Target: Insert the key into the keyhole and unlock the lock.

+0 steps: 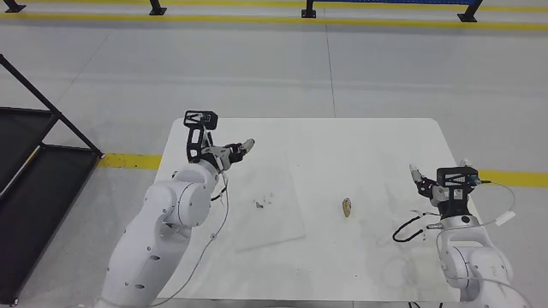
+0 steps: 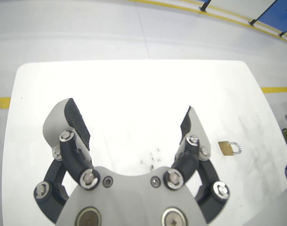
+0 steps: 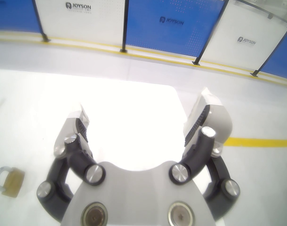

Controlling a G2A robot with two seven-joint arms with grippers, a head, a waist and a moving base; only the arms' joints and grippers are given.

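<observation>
1. At your far left, a black rack (image 1: 34, 162) stands on the floor, well apart from the counter (image 1: 368, 154).
2. Your left end effector (image 2: 130, 105) hangs over the far-left part of the counter, close to its left edge. It is released: the ribbed pads (image 2: 77, 123) stand wide apart with only bare counter between them.
3. Just to its right, nearer the counter's middle, lie a few small dark specks (image 1: 261, 201). They are too small to make out.
4. The lock (image 1: 347, 207), with a brass body and a silver shackle, lies flat on the counter right of the middle and a little toward the near edge. It sits between the two arms and touches neither. There is open white surface on every side of it, and the widest stretch runs toward the far edge.
5. Your right end effector (image 3: 145, 104) hovers at the counter's right side, just inside the right edge. It is also released, its jaws spread and nothing held. From its wrist view, the lock lies off to one side, well apart from the fingers (image 3: 83, 118).
6. A black cable (image 1: 407, 229) loops on the counter beside the right arm, between that arm and the lock.
</observation>
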